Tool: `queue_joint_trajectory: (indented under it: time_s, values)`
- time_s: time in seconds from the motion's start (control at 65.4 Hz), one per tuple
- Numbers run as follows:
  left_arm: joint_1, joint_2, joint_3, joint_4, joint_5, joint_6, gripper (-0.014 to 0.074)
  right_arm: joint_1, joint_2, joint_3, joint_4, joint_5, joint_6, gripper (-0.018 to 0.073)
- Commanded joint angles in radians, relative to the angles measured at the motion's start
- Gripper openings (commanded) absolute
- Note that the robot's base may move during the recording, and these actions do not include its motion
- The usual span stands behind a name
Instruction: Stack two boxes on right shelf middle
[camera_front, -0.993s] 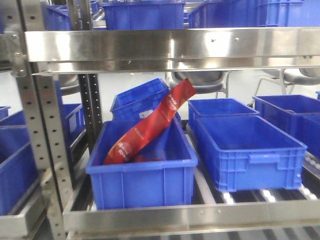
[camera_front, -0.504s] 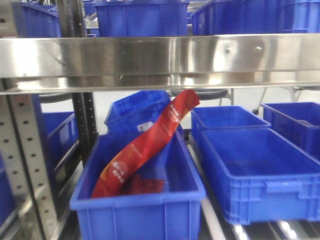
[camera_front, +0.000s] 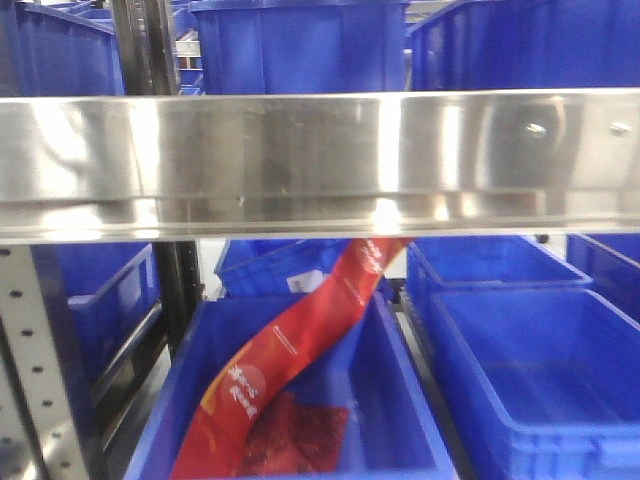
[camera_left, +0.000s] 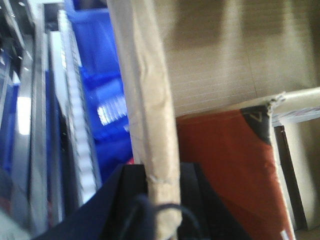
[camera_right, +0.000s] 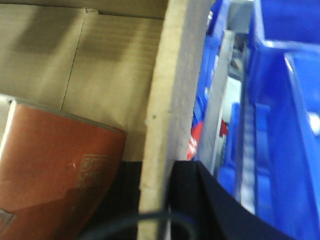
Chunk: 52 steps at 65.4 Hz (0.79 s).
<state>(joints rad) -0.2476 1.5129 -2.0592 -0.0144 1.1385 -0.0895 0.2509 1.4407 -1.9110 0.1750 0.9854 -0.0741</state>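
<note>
Both grippers are pinching the cardboard box (camera_left: 225, 60): the left gripper (camera_left: 160, 192) is clamping one wall, the right gripper (camera_right: 157, 200) the opposite wall, close beside the steel shelf (camera_front: 300, 160) and blue bins (camera_front: 520, 380).

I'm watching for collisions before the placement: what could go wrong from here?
1. The left gripper and right gripper each pinch only a thin wall of the cardboard box; it may bend or slip.
2. The steel rail fills the front view; the box might strike it.
3. The blue bins crowd the tier below it.
</note>
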Motion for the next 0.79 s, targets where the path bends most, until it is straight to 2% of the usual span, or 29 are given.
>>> queue_joint_trajectory:
  time_s: [0.0,0.779]
  values:
    - [0.005,-0.014,-0.010,0.027,-0.036,0.003,-0.0111,-0.011,-0.016,-0.012,-0.053,-0.051,-0.004,-0.0153]
    - [0.005,-0.014,-0.010,0.027,-0.036,0.003,-0.0111,-0.011,-0.016,-0.012,-0.053,-0.051,-0.004,-0.0153]
